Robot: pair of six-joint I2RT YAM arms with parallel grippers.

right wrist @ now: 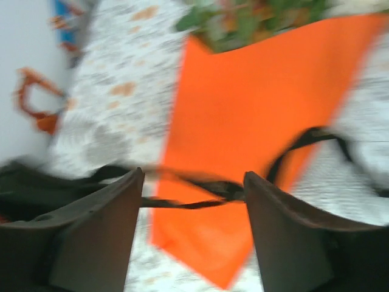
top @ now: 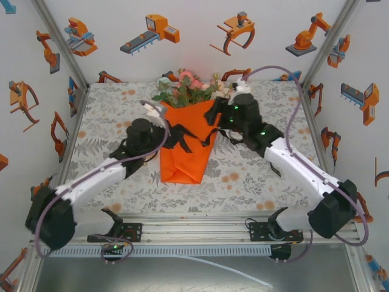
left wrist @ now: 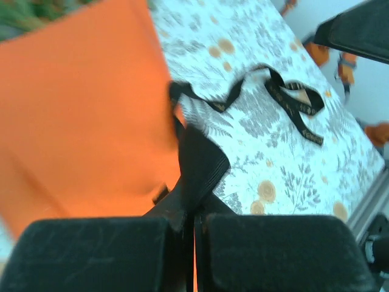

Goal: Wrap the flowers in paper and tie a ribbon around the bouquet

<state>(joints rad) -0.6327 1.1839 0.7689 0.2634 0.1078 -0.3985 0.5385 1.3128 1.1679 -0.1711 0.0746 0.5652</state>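
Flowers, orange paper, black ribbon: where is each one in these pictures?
flowers (top: 188, 82), top external view, pink blooms.
orange paper (top: 182, 158), top external view, bare lower half.
black ribbon (left wrist: 200, 164), left wrist view, broad near stretch.

Stems of flowers (top: 185, 89) hidden inside paper (top: 182, 146), ribbon (right wrist: 225, 190) blurred at right wrist

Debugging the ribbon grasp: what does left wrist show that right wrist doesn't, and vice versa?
Left wrist: left gripper shut on the ribbon, with slack looping over the tablecloth. Right wrist: right gripper open, a ribbon strand crossing its gap. Both: orange paper, ribbon, tablecloth, and the flowers as blurred green at the top edge.
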